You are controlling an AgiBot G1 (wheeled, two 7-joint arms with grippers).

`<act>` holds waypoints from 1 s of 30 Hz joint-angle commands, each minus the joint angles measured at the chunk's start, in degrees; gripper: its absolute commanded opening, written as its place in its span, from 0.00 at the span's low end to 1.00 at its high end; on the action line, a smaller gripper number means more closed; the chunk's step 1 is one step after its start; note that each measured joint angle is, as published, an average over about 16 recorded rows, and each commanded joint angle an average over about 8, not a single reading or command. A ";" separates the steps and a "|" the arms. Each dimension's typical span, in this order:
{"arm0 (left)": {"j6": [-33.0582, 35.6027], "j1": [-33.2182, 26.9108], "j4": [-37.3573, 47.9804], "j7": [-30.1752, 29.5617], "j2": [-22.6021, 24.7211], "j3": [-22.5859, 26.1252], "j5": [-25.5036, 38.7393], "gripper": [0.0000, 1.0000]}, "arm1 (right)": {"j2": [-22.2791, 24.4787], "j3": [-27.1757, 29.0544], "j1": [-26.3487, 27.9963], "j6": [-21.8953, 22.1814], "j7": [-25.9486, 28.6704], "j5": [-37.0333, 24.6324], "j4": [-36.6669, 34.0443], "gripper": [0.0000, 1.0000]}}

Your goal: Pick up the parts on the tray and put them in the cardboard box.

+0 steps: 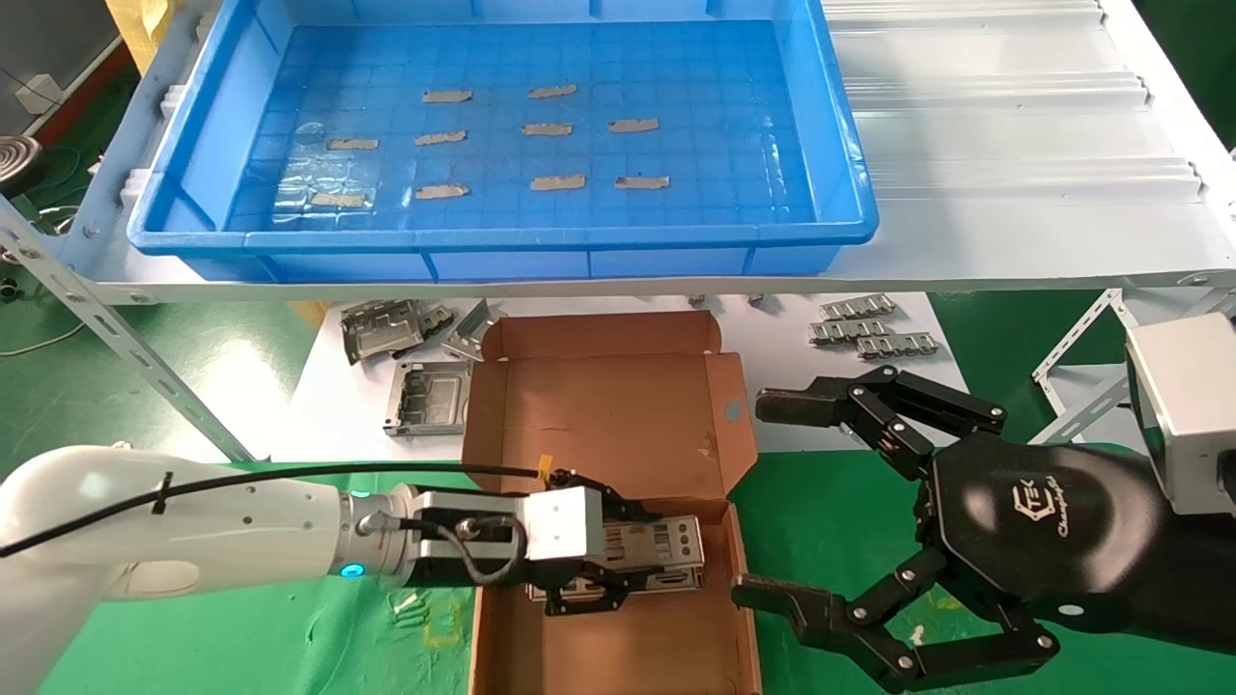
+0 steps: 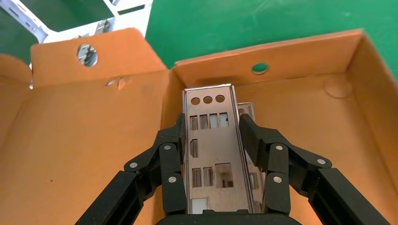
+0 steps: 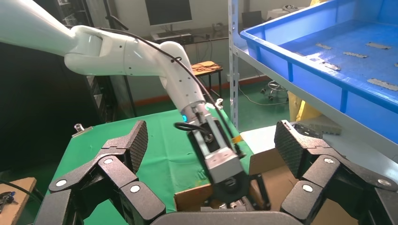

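Observation:
My left gripper (image 1: 628, 552) is shut on a silver part (image 1: 666, 541) with port cut-outs and holds it flat, low inside the cardboard box (image 1: 599, 405). In the left wrist view the part (image 2: 211, 154) sits between my fingers (image 2: 171, 154) at the gripper (image 2: 212, 126). A second part (image 2: 247, 111) lies under it on the box floor (image 2: 84, 140). My right gripper (image 1: 763, 497) is open and empty just right of the box, and it also shows in the right wrist view (image 3: 212, 140). The blue tray (image 1: 502, 241) on the shelf behind shows only tape strips (image 1: 557, 181).
Boxy grey brackets (image 1: 381, 328) and ridged metal strips (image 1: 869, 328) lie on white paper behind the box. A white corrugated panel (image 1: 1004, 97) is right of the tray. A slanted shelf strut (image 1: 116, 338) stands at left. Green mat (image 1: 290, 627) surrounds the box.

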 commanded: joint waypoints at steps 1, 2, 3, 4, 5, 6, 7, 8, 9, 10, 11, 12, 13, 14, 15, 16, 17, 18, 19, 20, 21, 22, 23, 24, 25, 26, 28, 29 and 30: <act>-0.53 -0.19 1.24 0.50 0.72 0.17 0.45 1.00 | 0.00 0.00 0.00 0.00 0.00 0.00 0.00 1.00; -0.47 -0.23 1.75 0.58 0.96 0.27 0.54 1.00 | 0.00 0.00 0.00 0.00 0.00 0.00 0.00 1.00; -0.40 -0.28 2.20 0.63 1.17 0.37 0.61 1.00 | 0.00 0.00 0.00 0.00 0.00 0.00 0.00 1.00; -0.33 -0.32 2.61 0.75 1.37 0.45 0.69 1.00 | 0.00 0.00 0.00 0.00 0.00 0.00 0.00 1.00; -0.26 -0.33 3.00 0.83 1.54 0.53 0.75 1.00 | 0.00 0.00 0.00 0.00 0.00 0.00 0.00 1.00; -0.20 -0.36 3.35 0.87 1.69 0.59 0.78 1.00 | 0.00 0.00 0.00 0.00 0.00 0.00 0.00 1.00; -0.16 -0.40 3.69 0.92 1.83 0.63 0.80 1.00 | 0.00 0.00 0.00 0.00 0.00 0.00 0.00 1.00; -0.10 -0.45 4.01 0.94 1.95 0.66 0.81 1.00 | 0.00 0.00 0.00 0.00 0.00 0.00 0.00 1.00; -0.01 -0.54 4.36 0.84 2.05 0.70 0.82 1.00 | 0.00 0.00 0.00 0.00 0.00 0.00 0.00 1.00; 0.11 -0.71 4.65 0.75 2.15 0.76 0.88 1.00 | 0.00 0.00 0.00 0.00 0.00 0.00 0.00 1.00; 0.26 -0.88 4.91 0.66 2.21 0.82 0.94 1.00 | 0.00 0.00 0.00 0.00 0.00 0.00 0.00 1.00; 0.45 -1.06 5.13 0.52 2.25 0.86 0.96 1.00 | 0.00 0.00 0.00 0.00 0.00 0.00 0.00 1.00; 0.72 -1.27 5.27 0.38 2.25 0.90 0.95 1.00 | 0.00 0.00 0.00 0.00 0.00 0.00 0.00 1.00; 1.04 -1.49 5.36 0.26 2.21 0.93 0.93 1.00 | 0.00 0.00 0.00 0.00 0.00 0.00 0.00 1.00; 1.41 -1.69 5.37 0.13 2.13 0.95 0.86 1.00 | 0.00 0.00 0.00 0.00 0.00 0.00 0.00 1.00; 1.87 -1.89 5.31 -0.03 2.00 0.93 0.72 1.00 | 0.00 0.00 0.00 0.00 0.00 0.00 0.00 1.00; 2.39 -2.09 5.14 -0.12 1.80 0.89 0.54 1.00 | 0.00 0.00 0.00 0.00 0.00 0.00 0.00 1.00; 2.94 -2.24 4.91 -0.20 1.55 0.80 0.27 1.00 | 0.00 0.00 0.00 0.00 0.00 0.00 0.00 1.00; 3.60 -2.37 4.64 -0.34 1.24 0.68 -0.10 1.00 | 0.00 0.00 0.00 0.00 0.00 0.00 0.00 1.00; 4.34 -2.50 4.32 -0.51 0.87 0.53 -0.52 1.00 | 0.00 0.00 0.00 0.00 0.00 0.00 0.00 1.00; 5.08 -2.62 3.98 -0.71 0.47 0.38 -0.96 1.00 | 0.00 0.00 0.00 0.00 0.00 0.00 0.00 1.00; 5.88 -2.71 3.60 -0.97 -0.01 0.18 -1.50 1.00 | 0.00 0.00 0.00 0.00 0.00 0.00 0.00 1.00; 6.75 -2.78 3.21 -1.31 -0.52 -0.05 -2.13 1.00 | 0.00 0.00 0.00 0.00 0.00 0.00 0.00 1.00; 7.61 -2.85 2.82 -1.70 -1.06 -0.30 -2.78 1.00 | 0.00 0.00 0.00 0.00 0.00 0.00 0.00 1.00; 8.52 -2.88 2.43 -2.15 -1.65 -0.59 -3.56 1.00 | 0.00 0.00 0.00 0.00 0.00 0.00 0.00 1.00; 9.52 -2.87 2.08 -2.68 -2.25 -0.92 -4.44 1.00 | 0.00 0.00 0.00 0.00 0.00 0.00 0.00 1.00; 11.71 -2.76 1.35 -3.71 -3.55 -1.62 -6.41 1.00 | 0.00 0.00 0.00 0.00 0.00 0.00 0.00 1.00; 13.06 -2.58 1.02 -4.28 -4.26 -2.04 -7.65 1.00 | 0.00 0.00 0.00 0.00 0.00 0.00 0.00 1.00; 14.48 -2.33 0.81 -4.94 -4.95 -2.47 -9.02 1.00 | 0.00 0.00 0.00 0.00 0.00 0.00 0.00 1.00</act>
